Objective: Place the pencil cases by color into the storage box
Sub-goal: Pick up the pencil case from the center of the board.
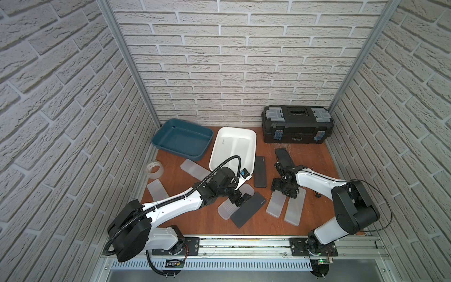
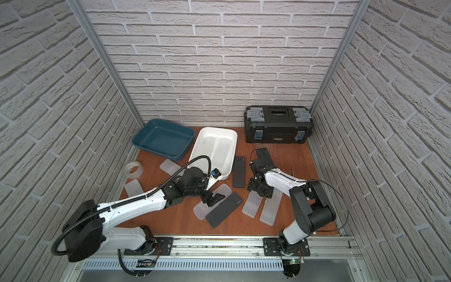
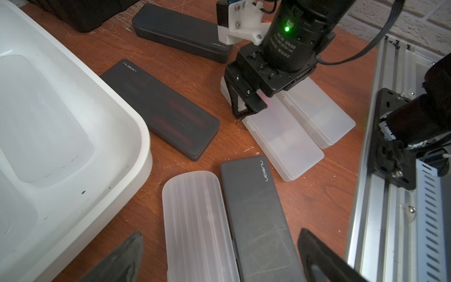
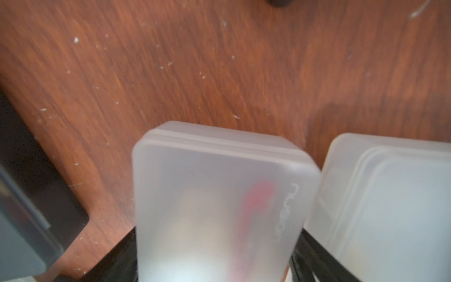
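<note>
**Right gripper (image 1: 284,194) on frosted case (image 4: 219,195)**

Straddling far end across short width, length running back toward right arm (image 1: 314,180). Clamped yet: cannot tell. Lying on table (image 1: 312,158) beside second frosted case (image 1: 295,207). Left gripper (image 1: 240,199) spread wide, empty.

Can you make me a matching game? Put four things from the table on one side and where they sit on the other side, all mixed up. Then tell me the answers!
Things
1. tape roll
2. toolbox
3. blue tub
4. white tub

Places
A. back right corner
B. back left corner
C. left side, nearer the robot than the blue tub
D. at the back, between the blue tub and the toolbox

Pairs: 1-C, 2-A, 3-B, 4-D
</note>
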`<state>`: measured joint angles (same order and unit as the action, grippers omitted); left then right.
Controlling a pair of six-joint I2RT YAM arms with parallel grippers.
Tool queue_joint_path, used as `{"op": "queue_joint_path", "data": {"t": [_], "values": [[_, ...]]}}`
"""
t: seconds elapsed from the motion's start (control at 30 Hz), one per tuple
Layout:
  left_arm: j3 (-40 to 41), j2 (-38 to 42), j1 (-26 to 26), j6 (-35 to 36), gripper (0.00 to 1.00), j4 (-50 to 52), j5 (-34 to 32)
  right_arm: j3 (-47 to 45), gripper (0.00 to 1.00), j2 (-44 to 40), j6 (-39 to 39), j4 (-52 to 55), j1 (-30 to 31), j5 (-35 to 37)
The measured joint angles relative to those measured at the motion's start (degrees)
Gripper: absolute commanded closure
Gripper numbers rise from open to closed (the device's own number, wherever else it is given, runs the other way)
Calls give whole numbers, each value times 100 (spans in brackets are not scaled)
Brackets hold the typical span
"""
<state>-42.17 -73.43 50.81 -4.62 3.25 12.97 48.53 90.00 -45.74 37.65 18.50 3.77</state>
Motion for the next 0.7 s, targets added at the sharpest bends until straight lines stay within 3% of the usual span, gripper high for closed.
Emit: {"op": "queue_joint_path", "data": {"t": [0.3,0.7], "values": [[-46,-2,0,0,2,33,-2,4,36,7,-35,-35,-24,7],[-122,-94,0,-24,2,107,-223,850,37,-437,144,651,118,490]]}}
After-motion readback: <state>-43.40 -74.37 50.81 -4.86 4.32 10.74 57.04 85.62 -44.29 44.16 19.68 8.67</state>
